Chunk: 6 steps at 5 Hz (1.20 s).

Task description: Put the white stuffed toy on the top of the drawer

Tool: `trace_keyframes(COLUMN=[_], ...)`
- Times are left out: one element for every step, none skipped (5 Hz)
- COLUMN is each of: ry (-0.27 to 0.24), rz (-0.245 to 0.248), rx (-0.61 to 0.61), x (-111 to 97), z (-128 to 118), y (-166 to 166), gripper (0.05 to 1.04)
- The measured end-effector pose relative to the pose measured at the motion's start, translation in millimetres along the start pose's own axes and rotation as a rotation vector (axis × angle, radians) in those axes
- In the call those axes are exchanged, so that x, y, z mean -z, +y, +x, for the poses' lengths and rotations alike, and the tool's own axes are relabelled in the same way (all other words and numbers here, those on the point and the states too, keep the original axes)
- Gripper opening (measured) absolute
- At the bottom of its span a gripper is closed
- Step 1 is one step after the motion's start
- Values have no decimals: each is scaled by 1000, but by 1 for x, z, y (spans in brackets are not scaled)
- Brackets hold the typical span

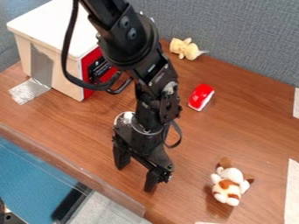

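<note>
Drawer: we have the drawer [50, 24] at the upper left of the camera view, white top, pale side, red front; all places below are taken from it.
Drawer side: we see a grey patch on the pale side, and a shiny crinkled strip [28, 91] at its foot, on the tabletop [88, 131].
Arm: we see the black arm [140, 57] coming in from the top edge, partly in front of the drawer's red face, with a cable looping there too.
Pincer: we mark the pincer [137, 175] below and right of the drawer, pointing down, fingers apart, brown tabletop showing between them.
White stuffed toy: we find the white stuffed toy [231, 176], with brown-orange patches, on the tabletop, well apart from the drawer, toward the lower right; apart from the pincer.
Yellow toy: we see a yellow plush [186, 48] right of the drawer, near the grey partition [234, 35].
Red thing: we log a red and white object [201, 97] right of the drawer and a bit lower than the yellow plush.
Silver thing: we get a shiny round item [123, 118] below and right of the drawer, partly hidden behind the arm; kind, we cannot tell.
</note>
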State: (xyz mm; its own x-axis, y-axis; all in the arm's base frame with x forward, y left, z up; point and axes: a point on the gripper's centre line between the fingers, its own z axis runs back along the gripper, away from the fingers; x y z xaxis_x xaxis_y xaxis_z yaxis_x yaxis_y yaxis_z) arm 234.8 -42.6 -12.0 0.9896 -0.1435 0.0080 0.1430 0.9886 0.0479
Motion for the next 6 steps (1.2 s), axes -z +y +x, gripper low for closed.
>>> trace_keyframes(ry=[10,6,-56,-122,-148,-140], rz=[-5,-53,-65,-81,-103,-122], rx=[-4,41,76,120,169,180], x=[0,-25,-55,-75,-77,-69], z=[-1,-7,-5,10,25,35], y=[-1,-7,-18,-39,-69,-89], gripper=[1001,1001,1001,1001,1001,1001])
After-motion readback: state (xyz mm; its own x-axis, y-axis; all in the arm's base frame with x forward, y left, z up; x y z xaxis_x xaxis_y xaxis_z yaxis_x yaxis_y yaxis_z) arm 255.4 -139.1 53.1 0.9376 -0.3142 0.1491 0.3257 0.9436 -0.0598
